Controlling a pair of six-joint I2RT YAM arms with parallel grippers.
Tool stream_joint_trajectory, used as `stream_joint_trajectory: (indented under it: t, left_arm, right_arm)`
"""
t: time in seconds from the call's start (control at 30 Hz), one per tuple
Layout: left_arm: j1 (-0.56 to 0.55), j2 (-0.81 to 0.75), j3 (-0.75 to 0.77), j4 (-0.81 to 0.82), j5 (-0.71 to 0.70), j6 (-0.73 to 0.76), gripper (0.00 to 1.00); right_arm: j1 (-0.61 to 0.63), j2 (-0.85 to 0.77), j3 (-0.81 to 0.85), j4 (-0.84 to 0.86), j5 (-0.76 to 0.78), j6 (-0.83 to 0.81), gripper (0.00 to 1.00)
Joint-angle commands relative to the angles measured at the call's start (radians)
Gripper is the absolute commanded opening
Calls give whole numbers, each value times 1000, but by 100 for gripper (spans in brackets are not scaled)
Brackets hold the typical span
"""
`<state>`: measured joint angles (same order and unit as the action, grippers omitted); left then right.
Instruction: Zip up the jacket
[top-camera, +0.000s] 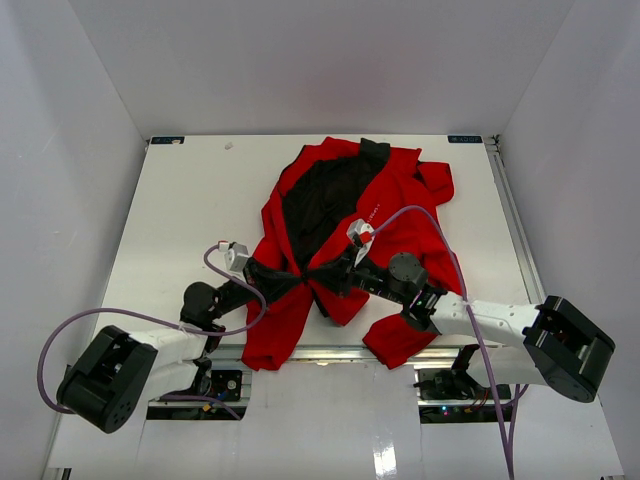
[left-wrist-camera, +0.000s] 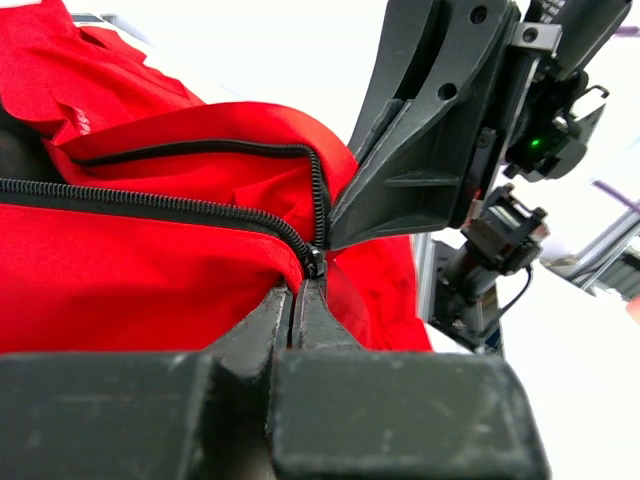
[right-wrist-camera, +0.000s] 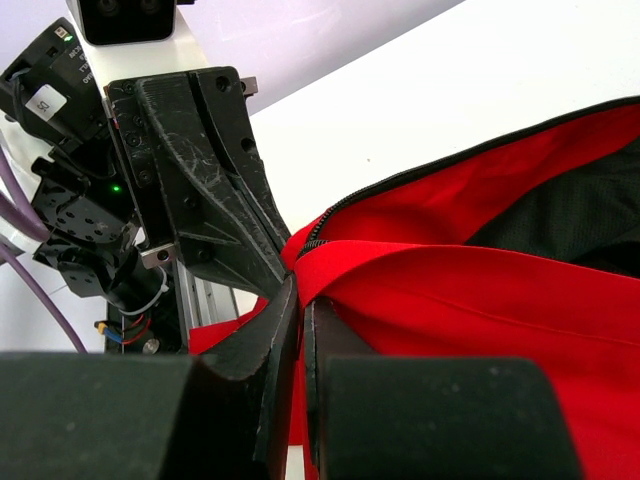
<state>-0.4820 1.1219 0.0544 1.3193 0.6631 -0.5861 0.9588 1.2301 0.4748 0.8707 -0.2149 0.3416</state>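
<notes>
The red jacket (top-camera: 400, 215) lies on the white table (top-camera: 180, 220), open at the top with its black lining (top-camera: 320, 195) showing. Both grippers meet at the low end of the front zipper. My left gripper (top-camera: 292, 276) is shut on the zipper slider (left-wrist-camera: 315, 263), where the two black tooth rows (left-wrist-camera: 150, 203) join; red fabric (left-wrist-camera: 150, 290) fills that view. My right gripper (top-camera: 322, 276) is shut on the jacket's red edge (right-wrist-camera: 400, 260) just beside the slider. Each wrist view shows the other gripper's fingers close by, the right's in the left wrist view (left-wrist-camera: 420, 150) and the left's in the right wrist view (right-wrist-camera: 210, 190).
A metal rail (top-camera: 330, 352) runs along the table's near edge, with the jacket's sleeve ends draped over it. Purple cables (top-camera: 440, 225) loop above both arms. White walls enclose the table on three sides.
</notes>
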Motion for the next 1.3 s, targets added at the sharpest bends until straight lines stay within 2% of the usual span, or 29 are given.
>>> stream_joint_trajectory:
  t: [0.0,0.3,0.87,1.27]
  left_arm:
    - [-6,5,-26,109,37,-1,0]
    - [-6,10,-48,134,84,19,0]
    - [-6,70,-37,201,205,21,0]
    - [-6,91,-33,226,242,18,0]
  right_arm:
    - [9,-34,-7,70,-11,0,8]
    - [9,-69,36,-36,9,-45,8]
    - [-27,-55,203,-298,-77,-103,8]
    - [-52,-56,233,-325,-98,-100,8]
